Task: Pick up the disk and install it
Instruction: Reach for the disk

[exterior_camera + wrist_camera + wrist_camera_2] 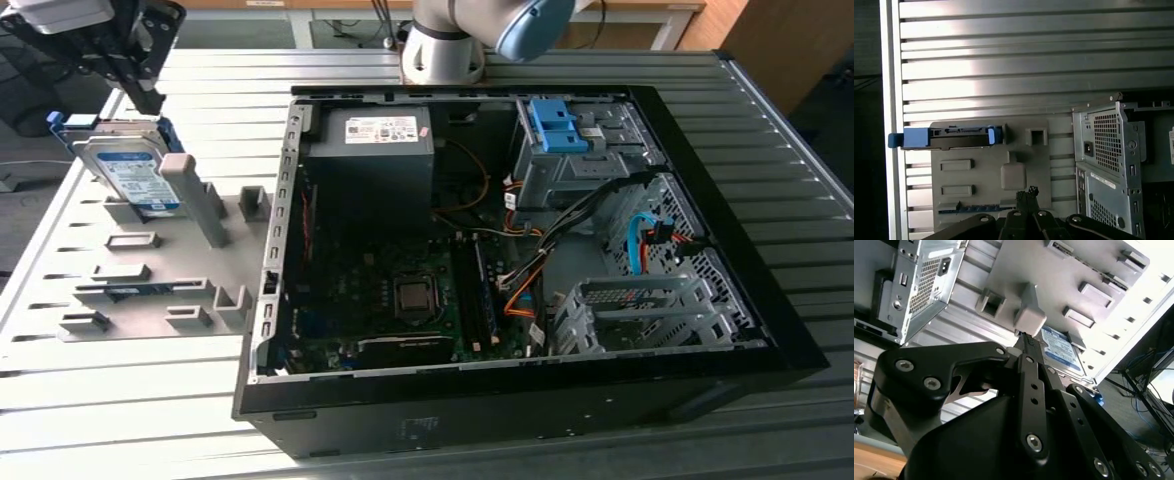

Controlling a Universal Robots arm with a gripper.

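**Tool** [147,98]: black and hanging at the exterior view's upper left. Its fingers are pressing together into a single tip and are pinching nothing, as both wrist views are also showing.

**Upright post** [1013,175]: a grey block rising from the fixture. In the first wrist view it is the thing sitting closest to the tool's tip.

**Disk** [131,172]: standing on edge in a slot of the grey fixture [160,300], with its white-and-blue label facing the exterior camera.
- In the exterior view it is sitting just below the tool and apart from it.
- In the first wrist view the disk [954,137] is appearing edge-on as a thin bar between blue rails.
- Its long axis there is running parallel to the desk's ribs, along the fixture's outer edge.
- It is lying off to one side of the tip, beyond the post, and not directly under it.
- That sideways offset is probably what any approach is depending on, and the exterior view is hiding it.

**Second wrist view**: this one is showing the label face of the disk [1061,350] and the post just ahead of the tip. It is not giving the edge-on line.

**Computer case** [534,250]: lying open on the desk [1004,50], to the exterior view's right of the fixture and well apart from the disk. A bare blue bracket [554,125] is sitting at its far corner.

**Progress**: the disk is not yet picked up.
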